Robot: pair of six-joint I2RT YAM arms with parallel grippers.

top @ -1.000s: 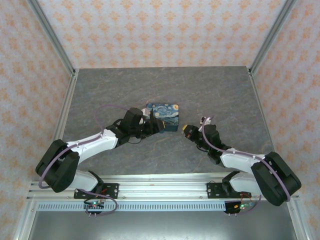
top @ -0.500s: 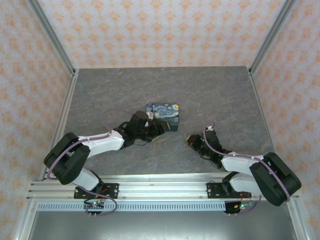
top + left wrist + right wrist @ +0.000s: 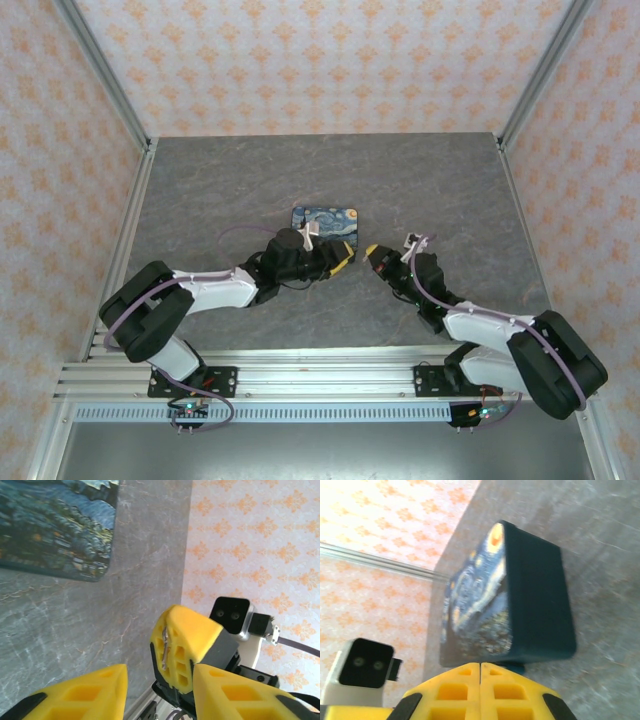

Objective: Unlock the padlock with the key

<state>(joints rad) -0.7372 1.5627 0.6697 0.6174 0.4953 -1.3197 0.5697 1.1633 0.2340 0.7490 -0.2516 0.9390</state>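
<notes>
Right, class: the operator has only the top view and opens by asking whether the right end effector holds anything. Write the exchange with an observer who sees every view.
Observer: Yes. The left wrist view shows a metal sliver pinched in the seam of the shut right end effector, possibly the key.
Operator: And the left end effector?
Observer: Open; its fingers stand apart, the right end effector beyond the gap.
Operator: What is the side of the box like?
Observer: Plain dark in the right wrist view, unlike the painted top.
</notes>
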